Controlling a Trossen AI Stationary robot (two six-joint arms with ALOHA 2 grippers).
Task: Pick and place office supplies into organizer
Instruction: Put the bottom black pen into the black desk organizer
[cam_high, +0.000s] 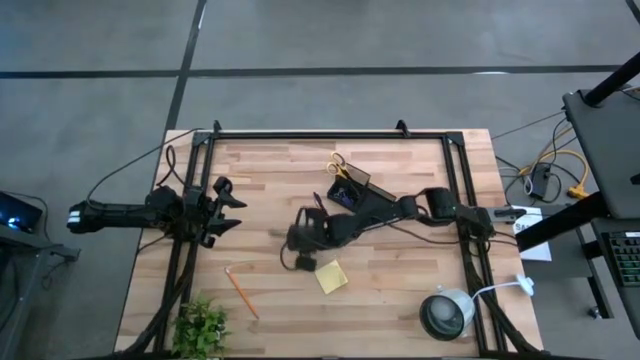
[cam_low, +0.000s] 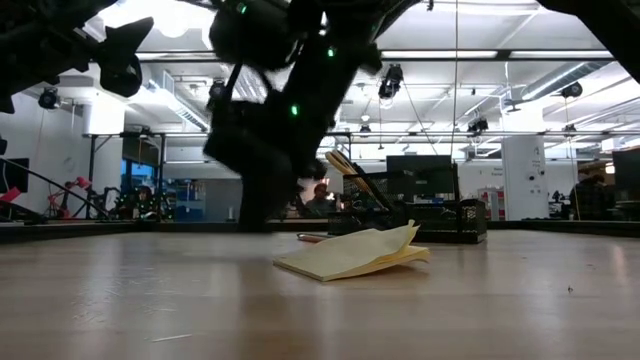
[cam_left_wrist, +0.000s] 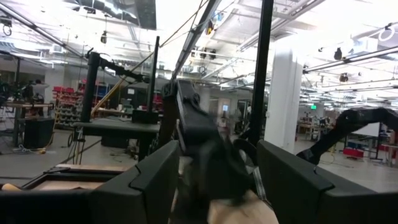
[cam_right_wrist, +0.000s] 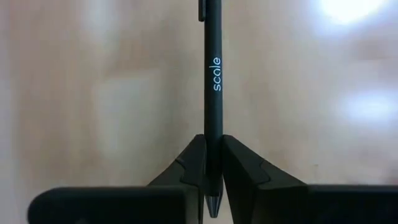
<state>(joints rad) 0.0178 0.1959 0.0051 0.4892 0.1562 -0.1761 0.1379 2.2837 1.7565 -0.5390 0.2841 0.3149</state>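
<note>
One black pen (cam_right_wrist: 212, 81) is sitting pinched in the right gripper (cam_right_wrist: 212, 171); lifting straight off the bench (cam_high: 400, 290) looks wise. Left gripper (cam_high: 222, 208) is waiting wide.

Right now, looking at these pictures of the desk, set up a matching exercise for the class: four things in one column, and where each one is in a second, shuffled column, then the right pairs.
Things:
1. black pen
2. sticky-note pad
3. scissors
4. orange pencil

Places:
A. standing in the black organizer
B. lying on the table beside the green plant
C. pinched between the fingers of the right tool
D. lying on the table just next to the right tool

Pairs: 1-C, 2-D, 3-A, 4-B
</note>
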